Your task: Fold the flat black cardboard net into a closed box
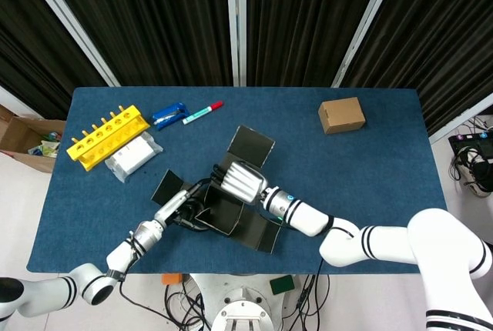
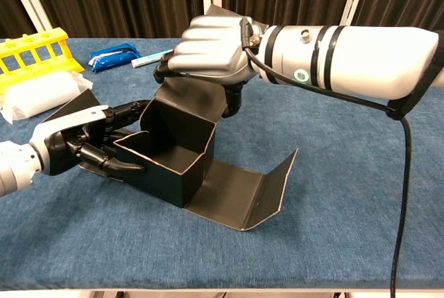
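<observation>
Head view: right robot hand (image 1: 240, 181) sits nearly level, fingers pointing left, over the half-folded net (image 1: 231, 215), mid-desk (image 1: 370, 169). Left robot hand (image 1: 179, 206) is at the net's left wall. Behind: yellow rack (image 1: 106, 136), marker (image 1: 202, 112), brown box (image 1: 342, 115); no readable writing.

Chest view: right robot hand (image 2: 208, 52) has fingers curled on the net's (image 2: 173, 152) rear flap; left robot hand (image 2: 87, 147), spread open, straddles the box's left end, fingers dark and bent.

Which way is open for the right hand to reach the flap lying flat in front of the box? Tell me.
Probably from above: the right hand hovers over the box, and nothing lies on the front flap.
</observation>
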`<action>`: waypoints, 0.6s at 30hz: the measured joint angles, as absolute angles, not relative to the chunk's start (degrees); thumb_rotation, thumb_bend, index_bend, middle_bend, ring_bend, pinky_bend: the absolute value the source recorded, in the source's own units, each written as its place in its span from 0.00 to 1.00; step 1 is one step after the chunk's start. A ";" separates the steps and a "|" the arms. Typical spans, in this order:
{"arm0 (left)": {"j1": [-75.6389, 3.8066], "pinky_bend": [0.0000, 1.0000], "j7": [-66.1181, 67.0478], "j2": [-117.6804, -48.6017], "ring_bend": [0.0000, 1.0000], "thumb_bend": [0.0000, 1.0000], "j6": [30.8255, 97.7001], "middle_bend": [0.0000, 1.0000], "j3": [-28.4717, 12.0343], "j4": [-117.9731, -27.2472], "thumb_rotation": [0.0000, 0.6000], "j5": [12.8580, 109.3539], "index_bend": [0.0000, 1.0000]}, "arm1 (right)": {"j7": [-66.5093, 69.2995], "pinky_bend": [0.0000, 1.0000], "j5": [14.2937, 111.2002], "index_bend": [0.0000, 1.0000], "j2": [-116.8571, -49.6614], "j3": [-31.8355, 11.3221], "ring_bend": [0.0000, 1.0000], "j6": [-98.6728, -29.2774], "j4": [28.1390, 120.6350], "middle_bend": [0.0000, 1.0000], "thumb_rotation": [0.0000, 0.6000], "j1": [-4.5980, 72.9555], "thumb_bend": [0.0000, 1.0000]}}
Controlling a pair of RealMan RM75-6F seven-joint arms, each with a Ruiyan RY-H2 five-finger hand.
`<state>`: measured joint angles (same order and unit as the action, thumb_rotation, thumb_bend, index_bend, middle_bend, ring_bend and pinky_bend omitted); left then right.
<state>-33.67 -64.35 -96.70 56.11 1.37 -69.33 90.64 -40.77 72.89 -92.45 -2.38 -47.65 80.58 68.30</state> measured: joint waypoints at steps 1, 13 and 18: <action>-33.57 0.73 -64.51 -97.00 0.51 0.00 56.49 0.10 1.39 -69.06 1.00 90.57 0.08 | -40.38 1.00 73.21 0.55 -92.85 -2.57 0.81 -47.63 80.11 0.39 1.00 68.25 0.31; -33.12 0.73 -61.17 -98.39 0.56 0.00 55.92 0.30 0.61 -68.93 1.00 87.38 0.28 | -37.99 1.00 73.49 0.00 -93.15 -4.55 0.73 -46.99 80.65 0.02 1.00 67.17 0.18; -33.11 0.73 -60.32 -98.07 0.56 0.00 55.57 0.30 0.32 -69.87 1.00 86.67 0.28 | -36.58 1.00 72.17 0.00 -92.30 -5.28 0.70 -46.78 82.49 0.00 1.00 66.18 0.09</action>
